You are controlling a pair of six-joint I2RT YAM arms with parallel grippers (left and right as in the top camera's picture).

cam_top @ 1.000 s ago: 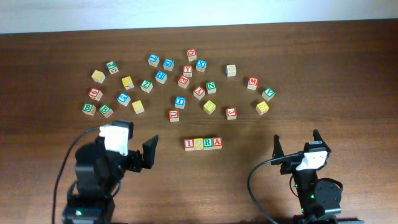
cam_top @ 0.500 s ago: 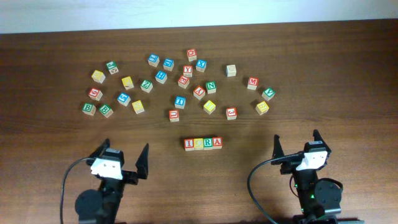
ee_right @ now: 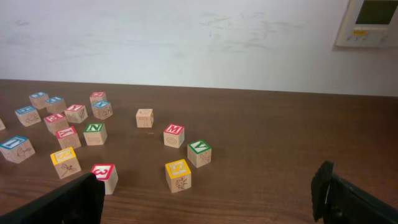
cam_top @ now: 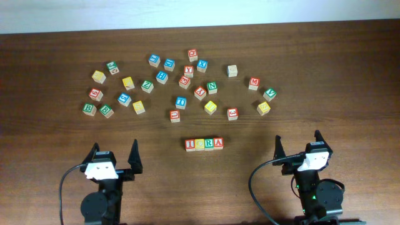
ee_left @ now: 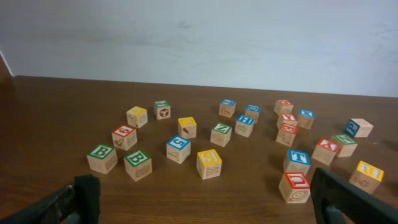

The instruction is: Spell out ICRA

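Observation:
A row of wooden letter blocks reading I, C, R, A lies on the dark wooden table, in the middle near the front. My left gripper is open and empty at the front left, well left of the row; its fingers frame the left wrist view. My right gripper is open and empty at the front right; its fingers frame the right wrist view. The row is out of view in both wrist views.
Several loose letter blocks are scattered across the far half of the table, from a green B at the left to a yellow block at the right. A red U block and a red 3 block lie nearest the front edge of these.
My left arm has drawn back toward the front edge and turned to face straight ahead, its gripper open. The right arm and the blocks have not moved.

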